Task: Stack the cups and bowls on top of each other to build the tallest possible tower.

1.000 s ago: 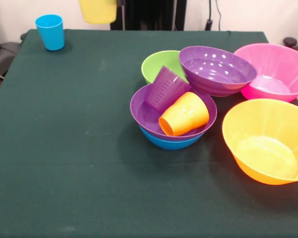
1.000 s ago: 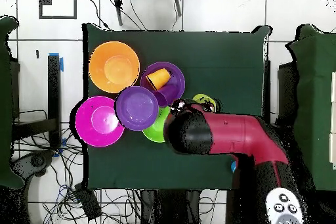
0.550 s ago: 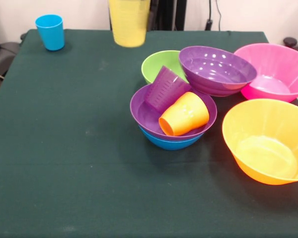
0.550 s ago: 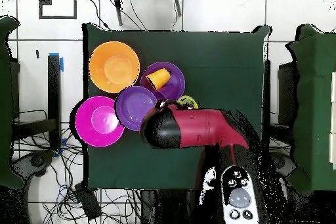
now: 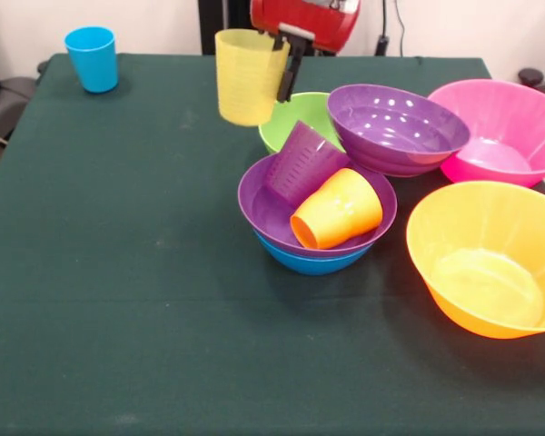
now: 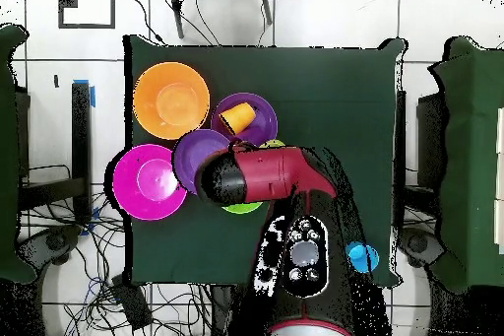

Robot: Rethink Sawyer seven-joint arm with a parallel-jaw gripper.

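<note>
Gripping yellow cup [image 5: 246, 76] by its rim | claw [image 5: 288, 68] closed on it | above table [image 5: 118, 254]

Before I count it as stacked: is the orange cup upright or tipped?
Tipped. The orange cup lies on its side in the purple bowl, mouth facing outward.

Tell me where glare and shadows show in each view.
Front view: white glare spots dot the upper purple bowl; a dark shadow lies on the cloth left of the blue bowl. Overhead view: the arm's glossy black wrist casing carries a pale sheen; no clear shadows.
</note>
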